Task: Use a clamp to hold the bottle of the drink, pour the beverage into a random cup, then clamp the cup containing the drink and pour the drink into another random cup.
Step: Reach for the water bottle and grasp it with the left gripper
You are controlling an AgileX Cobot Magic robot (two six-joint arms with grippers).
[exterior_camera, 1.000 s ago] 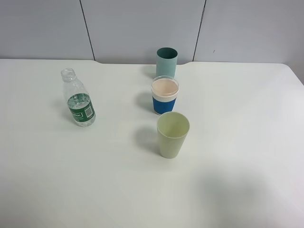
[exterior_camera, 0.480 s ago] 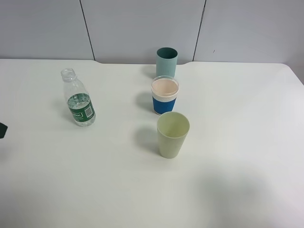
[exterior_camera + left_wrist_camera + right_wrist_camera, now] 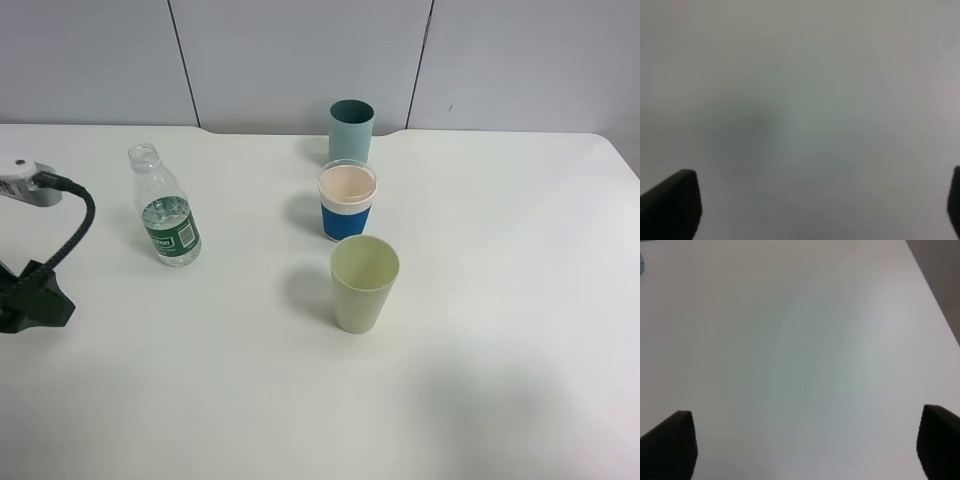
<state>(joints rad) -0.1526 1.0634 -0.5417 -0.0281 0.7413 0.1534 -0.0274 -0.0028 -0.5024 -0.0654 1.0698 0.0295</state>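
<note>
Black left arm (image 3: 36, 298) newly entered at the table's (image 3: 500, 330) left edge, near the upright bottle (image 3: 170, 218), left gripper (image 3: 813, 202) spread wide and empty, right gripper (image 3: 804, 442) parted, empty, visible only in its wrist view

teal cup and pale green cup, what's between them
The blue-banded cup stands between the teal cup and the pale green cup, as the exterior high view shows.

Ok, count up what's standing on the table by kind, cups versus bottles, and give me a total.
Cups: 3 (teal cup, blue-banded cup, pale green cup)
Bottles: 1 (clear bottle with a green label)
Total: 4
</note>
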